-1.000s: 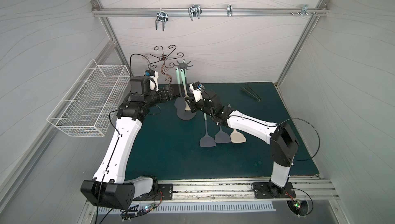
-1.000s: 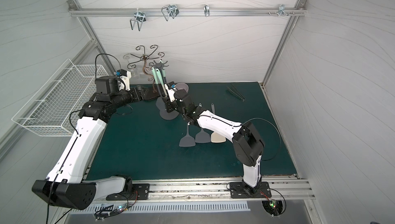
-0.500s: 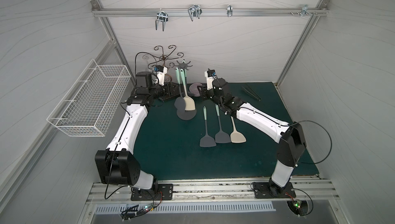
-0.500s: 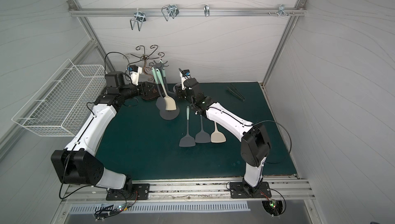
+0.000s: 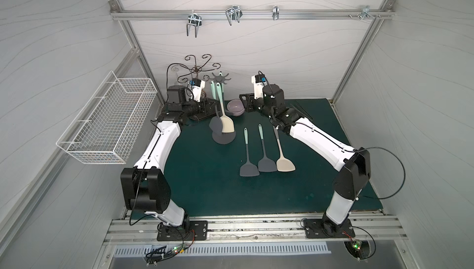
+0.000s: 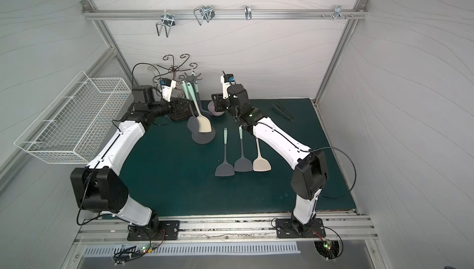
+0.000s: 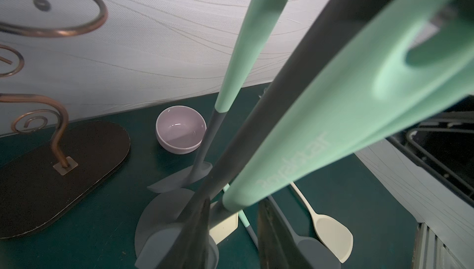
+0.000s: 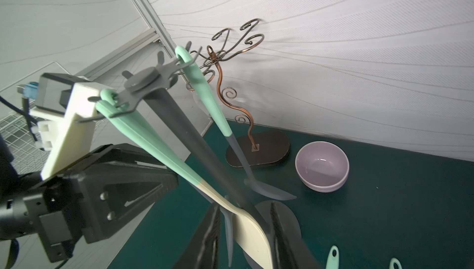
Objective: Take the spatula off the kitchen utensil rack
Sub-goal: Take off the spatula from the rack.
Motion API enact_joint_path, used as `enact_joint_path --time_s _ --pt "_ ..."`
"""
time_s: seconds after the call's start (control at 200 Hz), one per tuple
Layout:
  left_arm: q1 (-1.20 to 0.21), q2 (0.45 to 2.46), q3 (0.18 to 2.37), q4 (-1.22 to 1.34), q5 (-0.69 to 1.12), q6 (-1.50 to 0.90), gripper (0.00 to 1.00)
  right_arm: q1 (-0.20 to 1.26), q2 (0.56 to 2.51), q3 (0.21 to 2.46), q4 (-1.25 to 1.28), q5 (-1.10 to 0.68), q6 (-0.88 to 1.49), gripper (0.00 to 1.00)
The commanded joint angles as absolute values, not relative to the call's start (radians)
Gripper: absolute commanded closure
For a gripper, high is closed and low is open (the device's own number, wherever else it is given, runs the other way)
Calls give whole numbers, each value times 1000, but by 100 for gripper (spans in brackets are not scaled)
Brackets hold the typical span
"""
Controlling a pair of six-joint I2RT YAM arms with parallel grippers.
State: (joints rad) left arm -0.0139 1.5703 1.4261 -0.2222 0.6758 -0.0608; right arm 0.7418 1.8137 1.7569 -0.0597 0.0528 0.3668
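Hanging spatula [image 5: 222, 111] near-vertical off kitchen utensil rack [image 5: 220, 78] prong; left gripper [image 7: 234, 219] nearer, jaws flanking handle, clamp unclear. Right gripper [image 8: 243, 208] farther, jaws apart, empty.

Matt grey rack [image 8: 179, 126], glossy bowl [image 8: 322, 167]

The left gripper [image 5: 213, 106] and brown wire stand [image 5: 196, 69] are crowding one side of the kitchen utensil rack [image 5: 220, 78], bowl [image 5: 235, 107] and right gripper [image 5: 243, 102] the other — only the front mat [image 5: 200, 178] is lying open, short of three flat spatulas [image 5: 266, 164].
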Motion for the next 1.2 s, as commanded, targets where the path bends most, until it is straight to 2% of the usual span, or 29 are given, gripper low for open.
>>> enact_joint_path --time_s 0.0,0.195,0.275,0.385,0.895,1.196 --pt "-8 1594 1477 -140 717 -65 66 742 1882 1809 -45 -46 370 65" --pt "-8 1622 1499 -128 739 -87 70 730 1985 1919 -34 -168 372 65" --pt "-5 1627 1510 -144 743 -86 80 728 2002 1937 -21 -185 376 65" --pt "2 1612 1510 -149 746 -87 100 728 2009 1937 1 -192 371 65" --pt "8 1505 1487 -265 721 55 100 718 1940 1916 -12 -170 354 65" --pt "8 1464 1477 -344 680 166 100 703 1916 2037 -143 -194 338 65"
